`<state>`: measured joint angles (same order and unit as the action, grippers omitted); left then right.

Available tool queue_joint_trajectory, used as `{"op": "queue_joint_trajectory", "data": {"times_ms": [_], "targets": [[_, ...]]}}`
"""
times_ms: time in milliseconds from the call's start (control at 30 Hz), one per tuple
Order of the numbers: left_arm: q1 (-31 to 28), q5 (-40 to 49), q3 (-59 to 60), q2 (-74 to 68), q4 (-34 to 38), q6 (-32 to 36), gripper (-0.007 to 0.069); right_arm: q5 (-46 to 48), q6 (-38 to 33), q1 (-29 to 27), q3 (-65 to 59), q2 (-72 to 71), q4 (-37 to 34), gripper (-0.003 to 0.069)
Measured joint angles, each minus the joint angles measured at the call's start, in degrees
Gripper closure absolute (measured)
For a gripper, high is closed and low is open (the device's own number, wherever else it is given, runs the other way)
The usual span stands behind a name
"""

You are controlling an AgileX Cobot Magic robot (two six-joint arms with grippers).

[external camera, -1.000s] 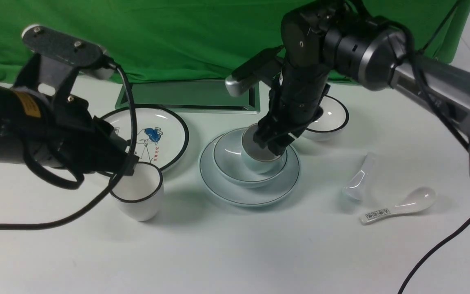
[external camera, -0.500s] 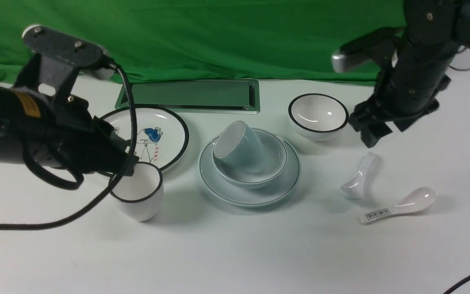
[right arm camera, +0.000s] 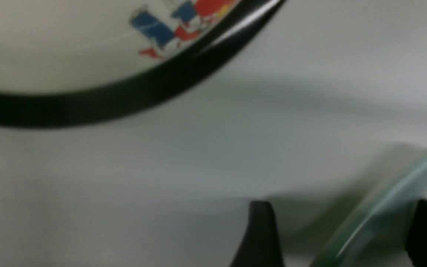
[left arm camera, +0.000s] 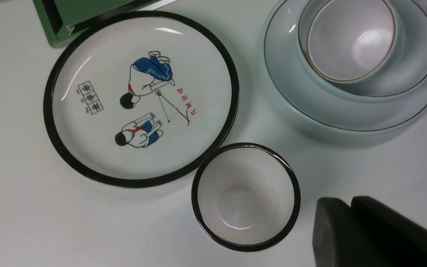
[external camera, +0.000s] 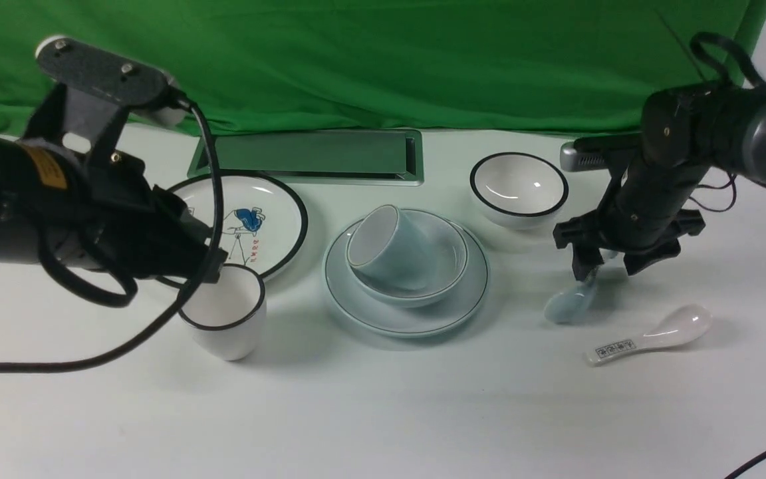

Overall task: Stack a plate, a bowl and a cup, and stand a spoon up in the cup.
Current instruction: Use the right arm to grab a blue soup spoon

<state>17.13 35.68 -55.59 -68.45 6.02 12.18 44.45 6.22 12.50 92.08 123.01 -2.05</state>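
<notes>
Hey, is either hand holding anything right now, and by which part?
Nothing is gripped. The right hand straddles the handle of the spoon, fingers apart; the left hand is empty.

Tally, qty per kind:
Plates x2: blue-green plate [external camera: 370, 314], cartoon plate [external camera: 280, 199].
Bowls x2: blue-green bowl [external camera: 423, 294], black-rimmed bowl [external camera: 519, 193].
Cups x2: blue-green cup [external camera: 399, 253], black-rimmed cup [external camera: 223, 329].
Spoons x2: blue-green spoon [external camera: 564, 306], labelled spoon [external camera: 665, 331].

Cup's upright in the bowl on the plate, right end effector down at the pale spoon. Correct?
Not quite: the front view shows the cup tilted in the bowl, not upright. The bowl does sit on the plate, and the right end effector is down at the pale spoon.
</notes>
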Motion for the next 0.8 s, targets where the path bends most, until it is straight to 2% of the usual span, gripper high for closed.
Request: {"op": "queue_joint_trajectory", "data": {"times_ms": [100,167,233,367,567,800], "targets": [[0.0,0.0,0.0,0.0,0.0,0.0,0.0631,-1.3,0.5,0.0,0.0,0.1,0.0,0.013],[0.0,-0.1,0.0,0.0,0.0,0.0,0.0631,-2.1,0.8,0.0,0.0,0.1,-0.7,0.0181],[0.0,-0.2,0.0,0.0,0.0,0.0,0.0631,-2.1,0.3,0.0,0.0,0.1,-1.8,0.0257],[0.0,-0.5,0.0,0.0,0.0,-0.1,0.0631,-1.7,-2.6,0.0,0.0,0.1,-3.4,0.0495],[0.0,-0.5,0.0,0.0,0.0,-0.1,0.0631,-0.5,-6.8,0.0,0.0,-2.8,-3.9,0.0494],[0.0,-0.8,0.0,0.0,-0.2,-0.1,0.0631,-0.9,-13.3,0.0,0.0,-13.9,-3.9,0.0494]]}}
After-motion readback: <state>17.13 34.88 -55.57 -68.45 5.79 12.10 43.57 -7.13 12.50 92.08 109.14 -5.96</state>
